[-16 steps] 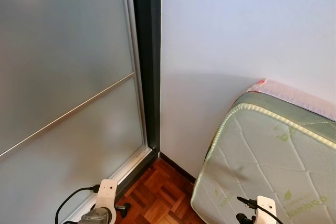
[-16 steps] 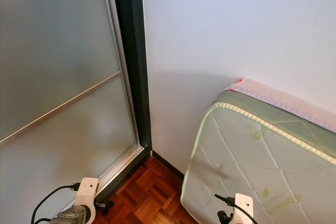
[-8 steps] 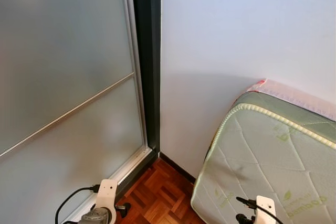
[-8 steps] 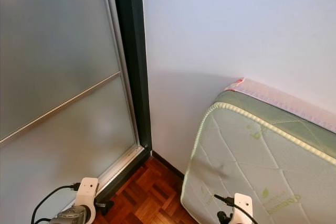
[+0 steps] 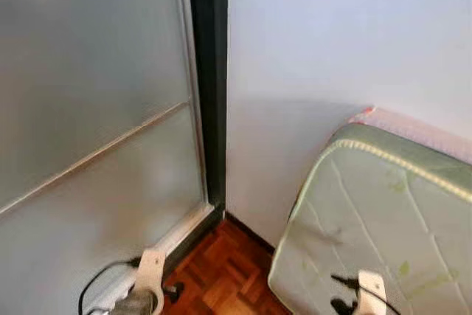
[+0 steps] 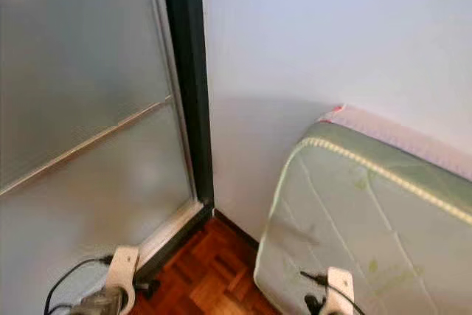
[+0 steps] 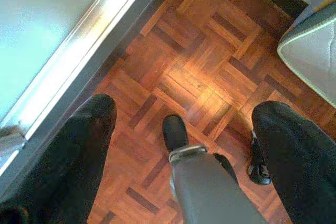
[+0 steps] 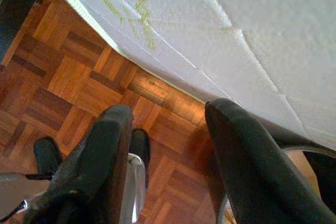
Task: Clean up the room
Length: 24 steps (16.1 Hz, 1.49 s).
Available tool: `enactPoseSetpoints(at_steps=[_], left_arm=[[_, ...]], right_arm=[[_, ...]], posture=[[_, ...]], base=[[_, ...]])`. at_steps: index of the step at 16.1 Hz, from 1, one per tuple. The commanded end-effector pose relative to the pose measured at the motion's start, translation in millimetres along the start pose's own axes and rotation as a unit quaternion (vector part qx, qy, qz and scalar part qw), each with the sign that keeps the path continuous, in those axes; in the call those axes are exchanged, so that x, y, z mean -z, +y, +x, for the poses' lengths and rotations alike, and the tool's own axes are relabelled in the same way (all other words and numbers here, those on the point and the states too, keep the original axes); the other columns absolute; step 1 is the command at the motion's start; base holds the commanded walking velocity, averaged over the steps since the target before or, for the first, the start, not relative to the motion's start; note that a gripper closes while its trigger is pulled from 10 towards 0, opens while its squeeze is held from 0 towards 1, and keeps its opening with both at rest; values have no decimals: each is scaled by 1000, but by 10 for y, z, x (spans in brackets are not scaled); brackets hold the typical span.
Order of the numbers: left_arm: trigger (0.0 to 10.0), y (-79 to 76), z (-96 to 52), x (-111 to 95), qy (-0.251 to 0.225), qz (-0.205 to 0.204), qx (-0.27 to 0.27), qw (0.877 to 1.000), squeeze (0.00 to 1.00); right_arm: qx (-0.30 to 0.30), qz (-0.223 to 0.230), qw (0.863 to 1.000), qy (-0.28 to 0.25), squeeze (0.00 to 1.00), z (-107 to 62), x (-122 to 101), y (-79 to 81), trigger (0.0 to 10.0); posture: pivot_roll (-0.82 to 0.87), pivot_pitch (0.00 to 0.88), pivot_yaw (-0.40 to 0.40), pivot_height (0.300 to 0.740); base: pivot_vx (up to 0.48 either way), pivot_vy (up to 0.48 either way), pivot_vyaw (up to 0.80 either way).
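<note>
I face a room corner with a green quilted mattress (image 5: 383, 219) leaning against the white wall (image 5: 332, 42) at the right. My left gripper (image 7: 185, 107) hangs open above the parquet floor (image 7: 199, 72), with nothing between its black fingers (image 7: 89, 129). My right gripper (image 8: 169, 111) is also open and holds nothing; it hangs over the parquet right beside the mattress edge (image 8: 173, 30). The white wrist mounts of the left arm (image 5: 150, 277) and the right arm (image 5: 369, 289) peek up at the bottom of the eye views.
A frosted glass sliding door (image 5: 88, 108) with a dark frame (image 5: 210, 86) fills the left. Its floor track (image 7: 79, 61) runs beside my left gripper. My own leg and black foot (image 7: 176, 132) stand on the parquet below. A dark skirting (image 5: 251, 232) lines the wall.
The eye views have turned blurry and shifted slightly, so the camera has moved. Both arms hang as before.
</note>
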<state>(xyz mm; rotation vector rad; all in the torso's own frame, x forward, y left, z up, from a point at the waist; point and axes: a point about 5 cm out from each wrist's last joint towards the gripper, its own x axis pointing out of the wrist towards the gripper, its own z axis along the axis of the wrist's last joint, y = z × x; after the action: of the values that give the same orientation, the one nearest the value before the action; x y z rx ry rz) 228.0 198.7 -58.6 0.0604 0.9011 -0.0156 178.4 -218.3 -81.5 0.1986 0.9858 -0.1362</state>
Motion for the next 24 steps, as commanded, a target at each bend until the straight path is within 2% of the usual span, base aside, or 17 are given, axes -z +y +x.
enactPoseSetpoints(at_steps=[1,24], left_arm=[[10000,4,-7,69,13,0,-2,1000,0],[10000,2,-7,70,13,0,-3,1000,0]], right_arm=[[3,-2,1000,5,0,-8,24,-31,10000],[0,-8,1000,7,0,-9,23,-31,10000]], posture=[[-18,0,-53,740],[-16,0,-55,740]], base=[[-266,0,0],[-266,0,0]])
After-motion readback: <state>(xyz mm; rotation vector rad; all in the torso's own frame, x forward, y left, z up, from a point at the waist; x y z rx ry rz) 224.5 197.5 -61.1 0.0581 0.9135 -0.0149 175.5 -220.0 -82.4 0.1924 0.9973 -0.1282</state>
